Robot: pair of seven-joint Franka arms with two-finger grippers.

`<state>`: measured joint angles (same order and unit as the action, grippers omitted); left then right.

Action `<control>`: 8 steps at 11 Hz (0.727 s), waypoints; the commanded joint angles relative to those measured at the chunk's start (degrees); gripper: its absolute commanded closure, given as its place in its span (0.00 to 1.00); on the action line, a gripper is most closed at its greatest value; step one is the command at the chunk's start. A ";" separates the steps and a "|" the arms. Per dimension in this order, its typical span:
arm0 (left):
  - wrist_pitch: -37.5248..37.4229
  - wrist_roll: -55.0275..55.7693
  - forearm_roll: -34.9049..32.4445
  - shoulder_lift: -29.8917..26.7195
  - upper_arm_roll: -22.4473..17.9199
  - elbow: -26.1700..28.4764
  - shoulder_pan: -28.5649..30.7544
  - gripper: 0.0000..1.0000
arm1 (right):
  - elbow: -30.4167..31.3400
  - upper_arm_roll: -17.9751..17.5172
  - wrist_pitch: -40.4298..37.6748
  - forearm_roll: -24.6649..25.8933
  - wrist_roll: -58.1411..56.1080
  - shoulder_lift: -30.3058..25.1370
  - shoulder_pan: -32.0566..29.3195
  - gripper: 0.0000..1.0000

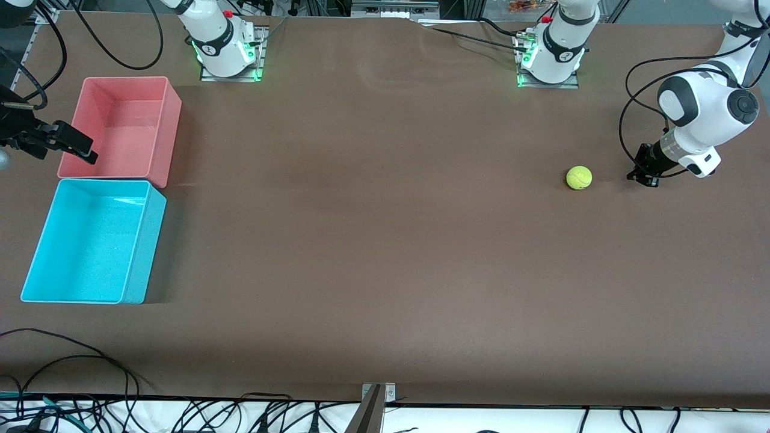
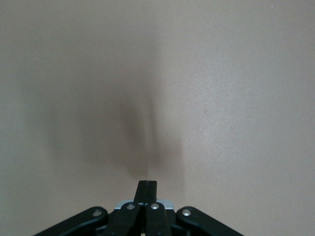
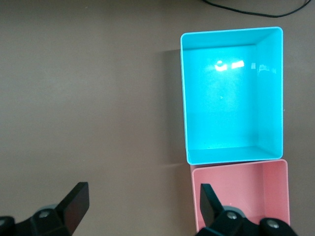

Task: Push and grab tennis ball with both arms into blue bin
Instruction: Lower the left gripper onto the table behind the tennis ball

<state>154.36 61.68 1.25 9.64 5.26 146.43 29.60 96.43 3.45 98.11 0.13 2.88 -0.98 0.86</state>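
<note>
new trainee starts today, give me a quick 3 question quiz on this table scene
1. True or false: the tennis ball already lies in the blue bin.
2. Which pincer is shut? A) left pincer B) right pincer
3. Fill in: the pink bin sits ___ from the front camera than the blue bin.

Key:
1. False; the ball rests on the bare table beside the left pincer, toward the left arm's end.
2. A; the right pincer is open over the pink bin's edge.
3. farther

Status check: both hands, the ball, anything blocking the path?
Left hand shut, low beside tennis ball. Right hand open over pink bin. Ball on table, not held. Blue bin empty; path clear.
</note>
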 commanded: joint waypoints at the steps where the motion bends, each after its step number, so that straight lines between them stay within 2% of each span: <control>1: 4.80 -2.09 0.24 4.15 0.45 -1.24 1.25 1.00 | -1.69 -0.11 -1.26 0.31 -0.86 0.63 -0.33 0.00; 5: 4.37 -0.87 0.33 3.20 0.71 -0.19 0.90 1.00 | -1.69 -0.11 -1.26 0.31 -0.77 0.63 -0.33 0.00; 6: 4.37 1.75 0.33 2.58 2.45 0.86 0.72 1.00 | -1.69 -0.11 -1.26 0.31 -0.77 0.63 -0.33 0.00; 8: 2.37 12.87 0.33 -0.40 10.34 2.98 0.72 1.00 | -1.69 -0.11 -1.26 0.40 -0.77 0.63 -0.33 0.00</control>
<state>158.75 64.24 1.25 13.10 7.96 146.76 30.18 96.43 3.45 98.10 0.13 2.88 -0.98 0.86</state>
